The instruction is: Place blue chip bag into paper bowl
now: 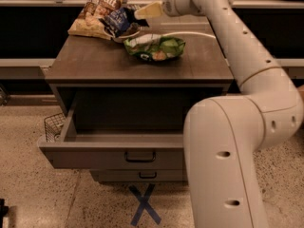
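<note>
The blue chip bag [118, 20] lies tilted at the back of the cabinet top, leaning against the tan bag and resting over the paper bowl [130, 33]. Only the bowl's front rim shows beneath it. My gripper [144, 11] reaches in from the right and sits at the bag's upper right edge. I cannot tell whether it touches the bag. The arm stretches from the lower right up over the cabinet.
A larger tan-and-brown bag [95, 11] lies at the back left. A green bag [154, 48] lies just in front of the bowl. The wooden cabinet top [95, 63] has an open drawer [118, 151] below. A wire basket [52, 126] stands at the left, and a blue X [145, 204] marks the floor.
</note>
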### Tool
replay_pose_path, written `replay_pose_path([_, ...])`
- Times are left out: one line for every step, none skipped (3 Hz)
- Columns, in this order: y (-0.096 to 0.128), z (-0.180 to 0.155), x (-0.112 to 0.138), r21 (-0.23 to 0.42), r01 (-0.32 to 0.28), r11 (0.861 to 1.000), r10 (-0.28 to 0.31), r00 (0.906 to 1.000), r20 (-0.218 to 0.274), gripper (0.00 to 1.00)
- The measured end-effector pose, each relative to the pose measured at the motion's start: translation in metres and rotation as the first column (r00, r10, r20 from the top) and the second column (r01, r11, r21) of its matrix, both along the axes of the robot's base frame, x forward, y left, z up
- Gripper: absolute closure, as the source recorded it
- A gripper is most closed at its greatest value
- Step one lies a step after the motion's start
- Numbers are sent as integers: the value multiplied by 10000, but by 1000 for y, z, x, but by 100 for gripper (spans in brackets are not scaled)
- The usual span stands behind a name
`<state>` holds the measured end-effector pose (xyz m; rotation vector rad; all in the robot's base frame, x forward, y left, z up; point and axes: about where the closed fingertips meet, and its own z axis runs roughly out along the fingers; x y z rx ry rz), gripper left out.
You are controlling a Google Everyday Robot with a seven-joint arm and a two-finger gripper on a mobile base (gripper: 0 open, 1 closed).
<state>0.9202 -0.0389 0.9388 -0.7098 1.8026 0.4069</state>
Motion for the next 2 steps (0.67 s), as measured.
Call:
replay_pose_path([-61,38,-5,-353,1216,9919,-1193,9910,609,0])
replay_pose_path([-138,87,-18,-946,3010,9489,-2833,9448,1648,0])
